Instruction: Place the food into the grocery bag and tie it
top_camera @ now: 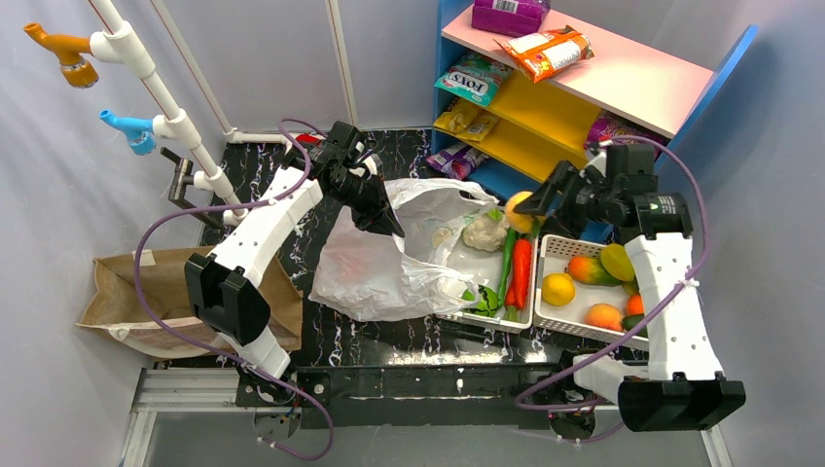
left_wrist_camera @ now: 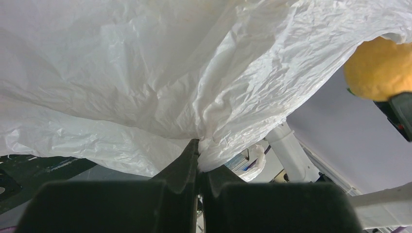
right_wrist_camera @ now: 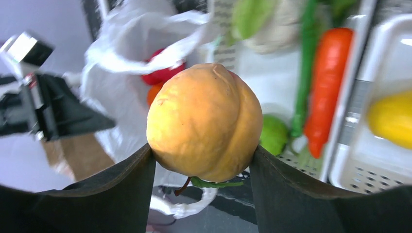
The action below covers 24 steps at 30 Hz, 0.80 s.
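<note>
The white plastic grocery bag (top_camera: 389, 255) lies crumpled on the dark table, its mouth facing right. My left gripper (top_camera: 387, 226) is shut on a fold of the bag (left_wrist_camera: 145, 87) at its upper edge and holds it up. My right gripper (top_camera: 530, 209) is shut on a yellow-orange peach (right_wrist_camera: 205, 121) with a stem and leaf, held above the trays just right of the bag's mouth; it also shows in the left wrist view (left_wrist_camera: 379, 68). Through the bag's opening a red fruit (right_wrist_camera: 163, 74) and an orange one show inside.
Two white trays stand at the right: one (top_camera: 486, 316) with a carrot (top_camera: 522, 270), greens and cauliflower (top_camera: 485, 232), one (top_camera: 556, 249) with mango, orange and other fruit. A brown paper bag (top_camera: 126, 297) lies left. A snack shelf (top_camera: 584, 88) stands behind.
</note>
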Motion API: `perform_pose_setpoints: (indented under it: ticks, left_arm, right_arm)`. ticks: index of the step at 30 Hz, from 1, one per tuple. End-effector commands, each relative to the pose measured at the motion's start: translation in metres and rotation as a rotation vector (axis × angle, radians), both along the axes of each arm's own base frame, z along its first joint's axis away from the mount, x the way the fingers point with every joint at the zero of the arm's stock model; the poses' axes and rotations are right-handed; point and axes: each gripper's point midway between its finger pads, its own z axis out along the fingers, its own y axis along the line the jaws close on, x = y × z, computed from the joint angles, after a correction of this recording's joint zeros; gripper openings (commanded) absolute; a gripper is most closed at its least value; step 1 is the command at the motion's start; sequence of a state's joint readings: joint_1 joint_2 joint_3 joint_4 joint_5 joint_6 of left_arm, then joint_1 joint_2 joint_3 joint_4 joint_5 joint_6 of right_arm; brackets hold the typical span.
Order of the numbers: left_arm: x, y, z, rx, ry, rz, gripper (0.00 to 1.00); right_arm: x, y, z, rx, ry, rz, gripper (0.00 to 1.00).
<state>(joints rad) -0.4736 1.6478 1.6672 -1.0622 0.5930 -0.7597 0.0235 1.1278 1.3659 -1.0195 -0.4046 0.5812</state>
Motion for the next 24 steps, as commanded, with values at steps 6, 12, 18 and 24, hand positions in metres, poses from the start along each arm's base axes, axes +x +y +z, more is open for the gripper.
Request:
perform_pose_setpoints:
  ticks: [6, 12, 18, 24]
  left_arm:
    - [-0.009, 0.005, 0.015, -0.006, -0.033, 0.005, 0.0]
    - [-0.013, 0.009, 0.014, 0.001, -0.036, 0.013, 0.0]
    - [-0.015, 0.01, 0.014, 0.004, -0.039, 0.019, 0.0]
    - [-0.016, 0.011, 0.015, 0.006, -0.037, 0.02, 0.0]
  right_arm:
    - [0.008, 0.109, 0.059, 0.128, -0.16, 0.329, 0.45]
    - [0.013, 0.157, 0.063, 0.108, -0.172, 0.461, 0.45]
    - [0.008, 0.193, 0.032, 0.071, -0.106, 0.575, 0.46]
    - [-0.001, 0.216, 0.014, 0.05, -0.055, 0.653, 0.52]
